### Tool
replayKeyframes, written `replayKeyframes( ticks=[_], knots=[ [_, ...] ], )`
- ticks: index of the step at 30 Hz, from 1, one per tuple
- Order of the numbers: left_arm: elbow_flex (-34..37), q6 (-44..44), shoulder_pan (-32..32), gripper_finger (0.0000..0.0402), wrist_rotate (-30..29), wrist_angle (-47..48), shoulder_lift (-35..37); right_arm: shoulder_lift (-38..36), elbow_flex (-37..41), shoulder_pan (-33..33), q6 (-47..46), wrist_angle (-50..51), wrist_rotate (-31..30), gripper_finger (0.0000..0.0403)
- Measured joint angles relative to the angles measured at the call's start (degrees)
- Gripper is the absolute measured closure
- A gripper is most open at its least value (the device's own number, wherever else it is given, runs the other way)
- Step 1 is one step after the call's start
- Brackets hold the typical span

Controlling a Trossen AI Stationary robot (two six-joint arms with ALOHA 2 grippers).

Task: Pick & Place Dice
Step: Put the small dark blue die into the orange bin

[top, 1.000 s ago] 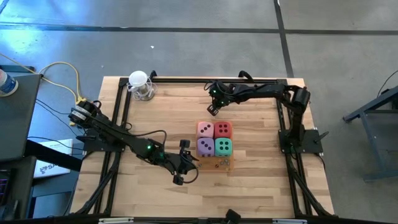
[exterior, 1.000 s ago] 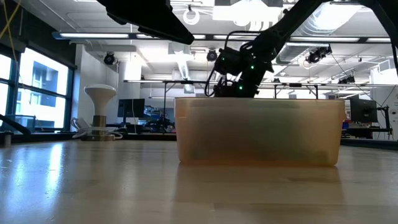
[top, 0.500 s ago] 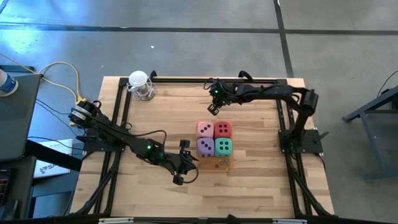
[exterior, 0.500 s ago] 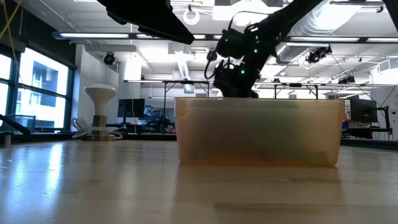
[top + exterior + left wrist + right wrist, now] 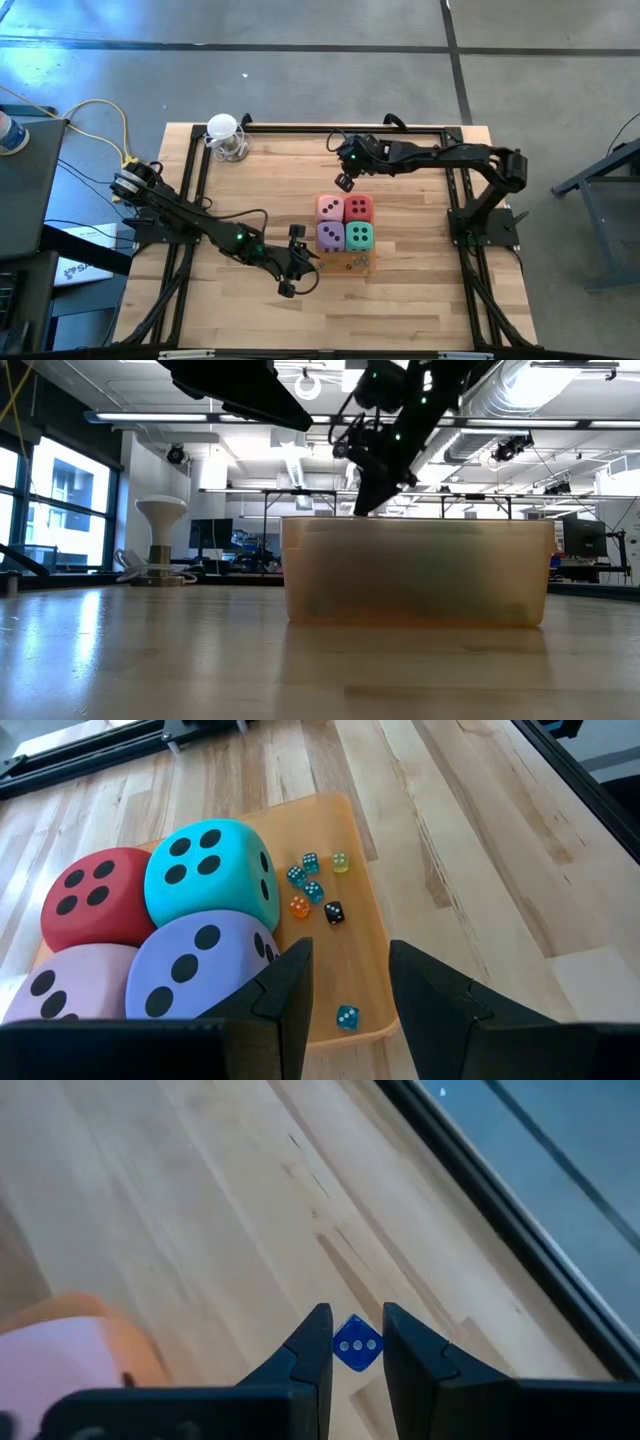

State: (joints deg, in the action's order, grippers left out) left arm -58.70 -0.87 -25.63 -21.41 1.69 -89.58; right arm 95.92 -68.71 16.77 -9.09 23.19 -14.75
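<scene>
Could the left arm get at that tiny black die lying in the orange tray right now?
Probably yes. The left gripper hangs open just short of the translucent orange tray, and the small black die lies on bare tray floor beside the big teal cube, nothing over it.

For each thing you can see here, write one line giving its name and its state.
Right claw: shut on a small blue die, above the table beyond the tray.
Left claw: open, empty, at the tray's edge.
Tray: flat on the table, holding four big dice and small dice.
Big dice: packed in a square.
Small dice: loose in the tray.
</scene>
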Motion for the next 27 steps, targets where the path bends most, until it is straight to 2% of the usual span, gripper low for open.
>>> replayKeyframes(
  ticks=[9,14,19,27],
  knots=[
    [0.0,0.1,0.0,0.0274,-0.1,-0.8,0.0,-5.8,0.0,-6.1,0.1,1.7,-5.3,0.0351],
    [0.0,4.9,-0.1,0.0274,-2.3,-2.3,0.0,-9.1,0.0,-10.9,0.1,2.8,-9.9,0.0351],
    [0.0,9.6,-1.2,0.0274,-9.4,-2.2,0.0,-11.4,0.0,-16.8,-1.6,4.3,-12.7,0.0351],
    [0.0,16.1,-3.1,0.0274,-23.7,-4.3,0.0,-13.0,0.0,-27.1,-7.2,3.2,-11.3,0.0351]
  ],
)
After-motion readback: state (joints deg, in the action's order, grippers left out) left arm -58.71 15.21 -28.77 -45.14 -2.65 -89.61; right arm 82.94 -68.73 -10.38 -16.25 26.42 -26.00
